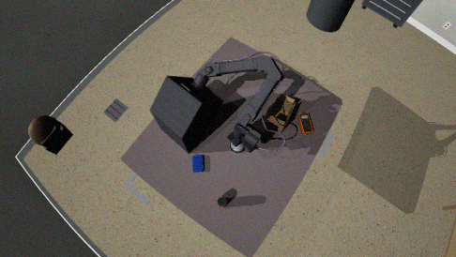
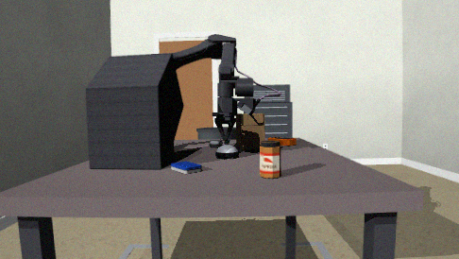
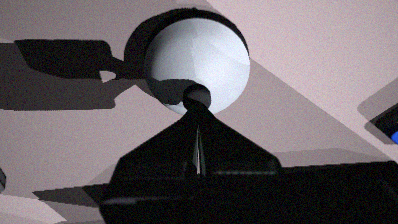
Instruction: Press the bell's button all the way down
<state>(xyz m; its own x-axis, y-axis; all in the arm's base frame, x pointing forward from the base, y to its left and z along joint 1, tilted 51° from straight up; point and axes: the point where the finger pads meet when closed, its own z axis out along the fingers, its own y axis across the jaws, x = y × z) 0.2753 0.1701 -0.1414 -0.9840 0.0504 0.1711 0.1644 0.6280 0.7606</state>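
Bell [image 3: 200, 65]: silver dome on worktop [image 2: 331, 184], right of dark box [image 2: 127, 113].
Button [image 3: 196, 96]: dark knob atop bell.
Hand [image 3: 197, 120]: fingers together, empty, tips on button.

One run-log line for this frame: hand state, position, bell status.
hand: shut, holds nothing | position: tips down over round silver bell, at its dark centre button | press depth: cannot tell | blue block, orange-labelled jar: apart, untouched

On the table [image 2: 331, 189], the bell [image 2: 227, 151] is sitting under the gripper [image 2: 226, 140]; the jar [image 2: 270, 160] is standing at its four o'clock, the box [image 2: 127, 111] at nine.
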